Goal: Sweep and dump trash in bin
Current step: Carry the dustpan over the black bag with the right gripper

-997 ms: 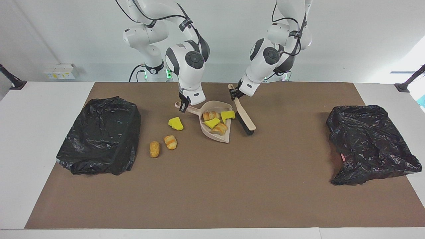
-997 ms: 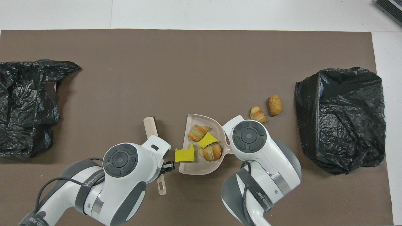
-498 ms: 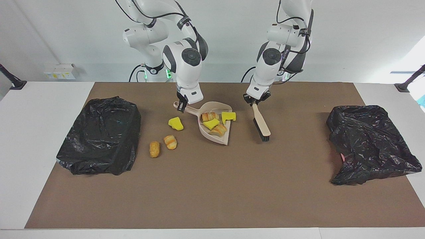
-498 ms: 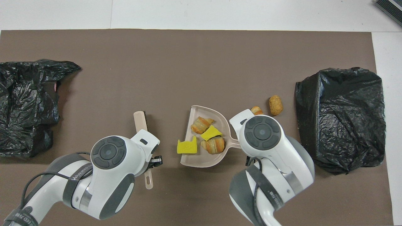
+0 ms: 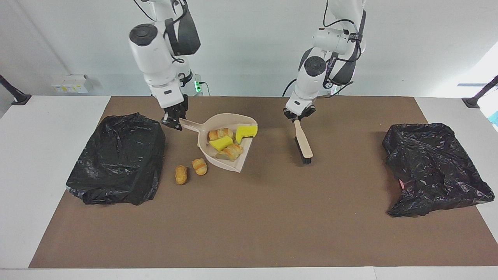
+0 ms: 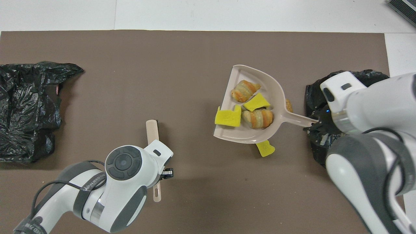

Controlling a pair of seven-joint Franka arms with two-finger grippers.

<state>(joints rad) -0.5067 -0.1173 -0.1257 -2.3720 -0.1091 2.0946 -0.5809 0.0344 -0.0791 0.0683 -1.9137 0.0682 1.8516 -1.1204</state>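
My right gripper point(image 5: 174, 119) is shut on the handle of the beige dustpan point(image 5: 202, 132), which hangs tilted above the mat beside the black-bagged bin point(image 5: 120, 157) at the right arm's end. In the pan point(image 6: 276, 94) lie trash pieces: two striped pastries point(image 6: 245, 91) and two yellow sponge chunks point(image 6: 228, 117). On the mat lie two golden pastries point(image 5: 199, 166) point(image 5: 181, 174). Another yellow chunk point(image 6: 265, 149) lies under the pan's edge. My left gripper point(image 5: 297, 116) is shut on the handle of the brush point(image 5: 302, 144), whose bristles rest on the mat.
A second black bag point(image 5: 432, 167) lies crumpled at the left arm's end of the brown mat point(image 5: 249, 217). White table surrounds the mat. In the overhead view my right arm covers part of the bin point(image 6: 312, 94).
My right gripper has lifted the loaded dustpan and carried it toward the bin at the right arm's end. The brush has shifted only a little and is still moving.
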